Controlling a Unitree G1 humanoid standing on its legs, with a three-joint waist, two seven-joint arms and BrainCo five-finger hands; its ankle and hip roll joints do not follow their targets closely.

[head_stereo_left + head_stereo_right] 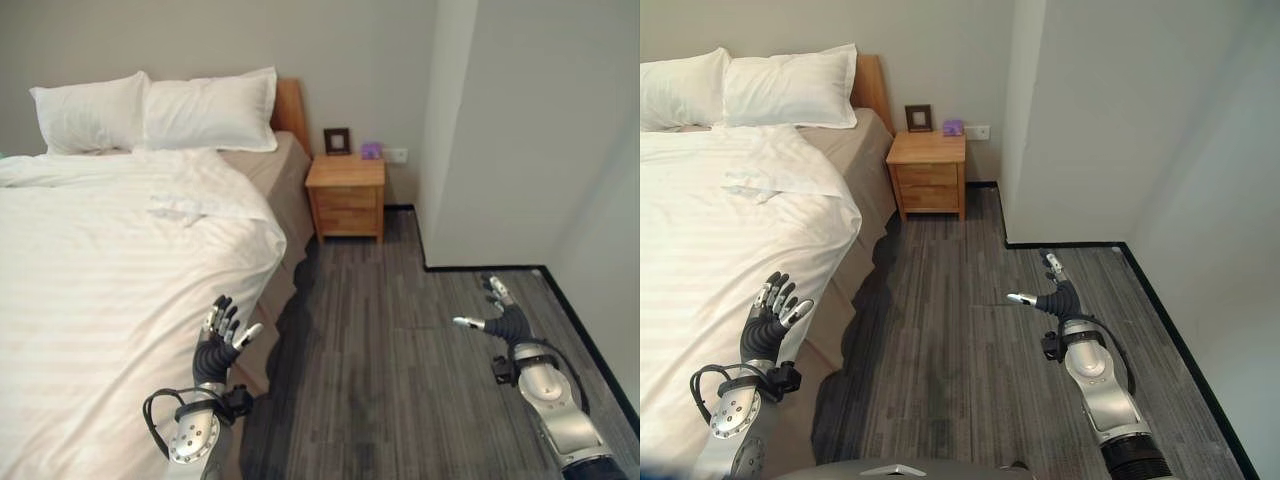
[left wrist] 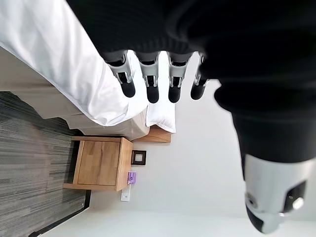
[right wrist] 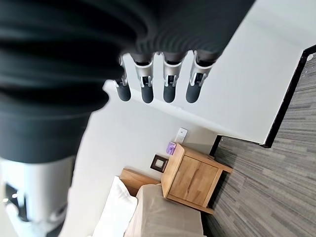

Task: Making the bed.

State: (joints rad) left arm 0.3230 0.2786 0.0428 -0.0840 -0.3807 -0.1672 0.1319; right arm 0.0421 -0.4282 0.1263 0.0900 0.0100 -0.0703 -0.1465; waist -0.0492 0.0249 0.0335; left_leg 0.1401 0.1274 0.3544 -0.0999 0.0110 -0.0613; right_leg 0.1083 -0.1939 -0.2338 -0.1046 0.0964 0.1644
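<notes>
A bed takes up the left side, covered by a white striped duvet (image 1: 110,260) whose top corner is folded back with a crease (image 1: 190,208). Two white pillows (image 1: 155,110) lean against the wooden headboard (image 1: 290,110). The tan sheet (image 1: 270,175) shows bare beside the pillows. My left hand (image 1: 222,335) is open, fingers spread, raised beside the duvet's hanging edge without touching it. Out over the floor to the right, my right hand (image 1: 500,315) is open and holds nothing.
A wooden nightstand (image 1: 346,195) stands by the headboard with a small dark frame (image 1: 337,140) and a purple thing (image 1: 371,150) on it. A wall corner (image 1: 430,200) juts out at right. Grey plank floor (image 1: 390,340) lies between bed and wall.
</notes>
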